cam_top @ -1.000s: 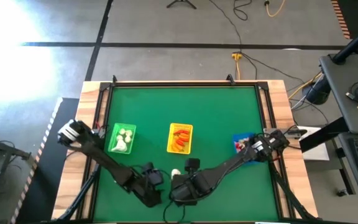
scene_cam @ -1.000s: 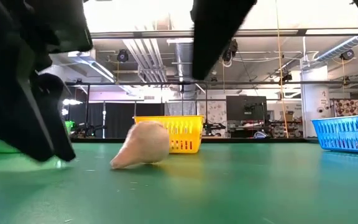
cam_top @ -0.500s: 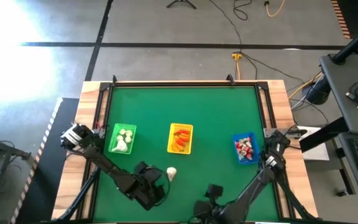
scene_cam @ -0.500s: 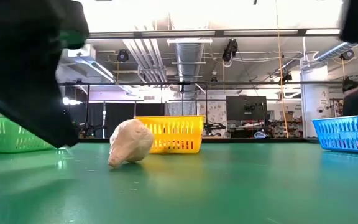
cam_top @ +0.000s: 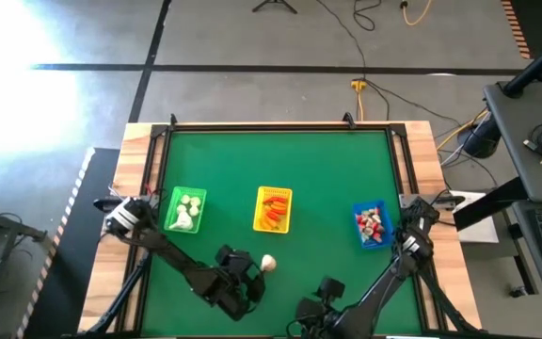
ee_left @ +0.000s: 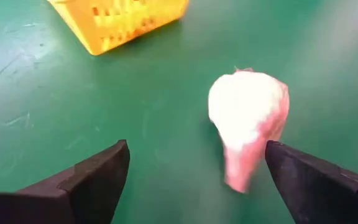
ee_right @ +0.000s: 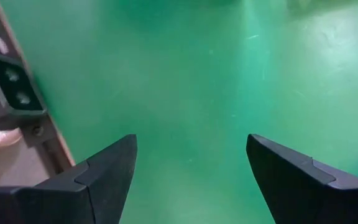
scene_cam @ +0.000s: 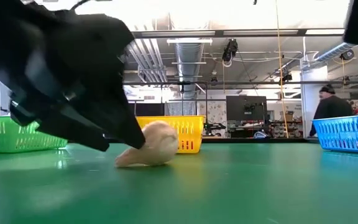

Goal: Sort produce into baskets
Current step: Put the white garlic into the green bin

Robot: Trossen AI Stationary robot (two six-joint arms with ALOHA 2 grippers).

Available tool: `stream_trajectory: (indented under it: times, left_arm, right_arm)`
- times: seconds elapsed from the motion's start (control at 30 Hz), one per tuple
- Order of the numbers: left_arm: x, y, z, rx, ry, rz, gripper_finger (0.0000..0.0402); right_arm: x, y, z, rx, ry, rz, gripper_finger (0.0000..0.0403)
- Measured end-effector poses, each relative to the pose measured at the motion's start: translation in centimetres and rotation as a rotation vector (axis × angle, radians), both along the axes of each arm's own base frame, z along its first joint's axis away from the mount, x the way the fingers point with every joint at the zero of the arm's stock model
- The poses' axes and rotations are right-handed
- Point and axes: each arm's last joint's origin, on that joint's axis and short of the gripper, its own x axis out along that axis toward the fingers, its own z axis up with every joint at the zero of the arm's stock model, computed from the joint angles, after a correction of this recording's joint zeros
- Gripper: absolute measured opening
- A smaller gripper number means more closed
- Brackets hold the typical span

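A cream, bulb-shaped produce piece [cam_top: 267, 265] lies on its side on the green table, near the front, below the yellow basket [cam_top: 273, 209]. My left gripper [cam_top: 255, 274] is open and low over the table. The piece [ee_left: 247, 118] sits between its fingers, close to one of them. My right gripper [cam_top: 307, 315] hangs open over bare table at the near edge, with nothing between its fingers [ee_right: 191, 149]. The green basket [cam_top: 184, 210] holds white pieces and the blue basket [cam_top: 371, 224] red-and-white ones. My left gripper comes slanting down at the cream piece from the near left. One finger [scene_cam: 120, 134] stands right against the piece's narrow end [scene_cam: 157, 140] and hides the spot, so I cannot tell whether it touches. The piece rests on the table.
The three baskets stand in a row across the middle of the table. The far half is bare green mat [cam_top: 280, 160] inside a wooden frame [cam_top: 422, 160]. A person [scene_cam: 331, 102] stands in the room beyond the table.
My right gripper has swung away from the cream piece toward the table's near right and rolled. My left gripper has gone toward the piece, rolling its wrist. The piece has turned on the table and shifted slightly right, and now lies flatter.
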Motion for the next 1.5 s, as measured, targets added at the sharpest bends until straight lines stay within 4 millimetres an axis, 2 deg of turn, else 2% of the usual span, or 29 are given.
stream_trajectory:
  times: [0.13, 0.37, 0.8, 1.0, 1.23, 1.37, 1.5]
  left_arm:
    - [0.8, 0.8, -0.9, 0.002, 0.001, 0.028, 0.0361]
    - [2.1, 0.9, -1.0, 0.067, 0.05, -0.135, 0.0362]
    - [3.0, 2.6, -1.0, 0.122, 0.061, -0.099, 0.0344]
    - [3.5, 2.5, -0.7, 0.174, 0.08, -0.174, 0.0297]
    - [3.7, 2.8, -0.6, 0.183, 0.087, -0.186, 0.0201]
    - [3.0, 2.6, 0.9, 0.141, 0.123, -0.231, 0.0151]
    - [1.5, 2.5, 3.1, 0.149, 0.149, -0.24, 0.0141]
  right_arm:
    - [0.6, -0.8, 0.2, -0.018, -0.002, -0.014, 0.0293]
    - [1.5, -2.4, 0.3, -0.08, 0.008, -0.017, 0.029]
    - [2.1, -4.3, 1.0, -0.108, 0.04, -0.053, 0.0277]
    - [2.3, -5.0, 1.3, -0.119, 0.055, -0.066, 0.027]
    - [2.5, -6.1, 1.9, -0.128, 0.069, -0.095, 0.0259]
    - [3.1, -7.0, 1.9, -0.148, 0.077, -0.097, 0.0252]
    - [4.0, -8.3, 2.1, -0.249, 0.042, -0.06, 0.0247]
